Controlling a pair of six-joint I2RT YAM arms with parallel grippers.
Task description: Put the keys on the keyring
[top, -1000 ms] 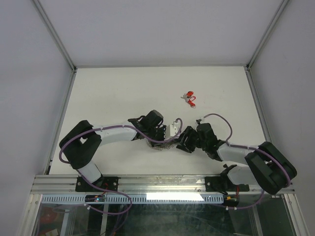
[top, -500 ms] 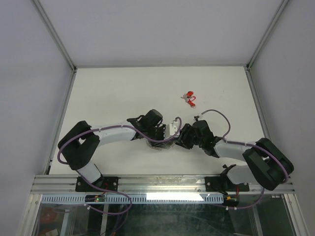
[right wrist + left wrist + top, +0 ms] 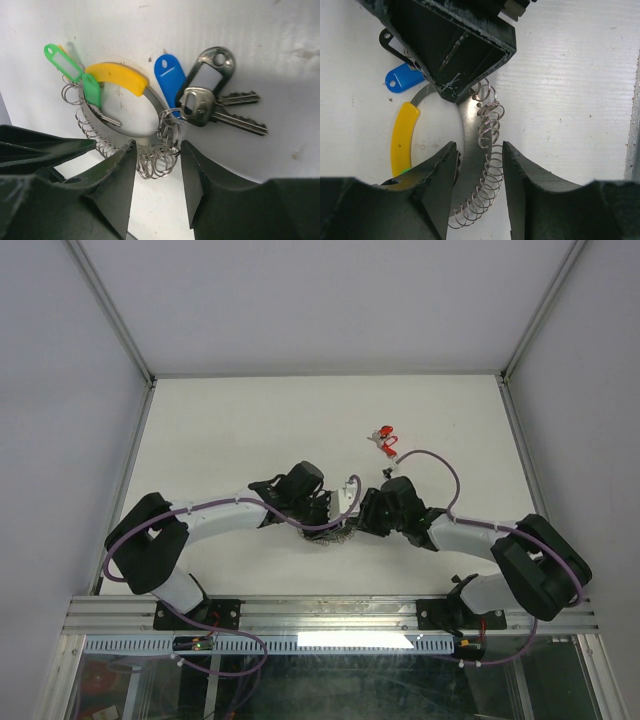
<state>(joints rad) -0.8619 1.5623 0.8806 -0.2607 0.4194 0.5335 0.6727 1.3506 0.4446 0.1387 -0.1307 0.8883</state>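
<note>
- Your left pincer (image 3: 479,150) stands parted, one finger on either side of the silvery coil of the keyring (image 3: 490,120).
- Its yellow arc lies to the left on the white desk (image 3: 570,75).
- A blue tag (image 3: 400,80) sits beside the right pincer (image 3: 451,87).

**White table** (image 3: 240,430): matte, faintly ribbed and scuffed in the wrist views. **Pale walls** (image 3: 320,300) enclose it on three sides, meeting at two aluminium corner posts (image 3: 110,310). **Aluminium rail** (image 3: 330,608): spans the near edge, above a bright strip (image 3: 355,640).
</note>
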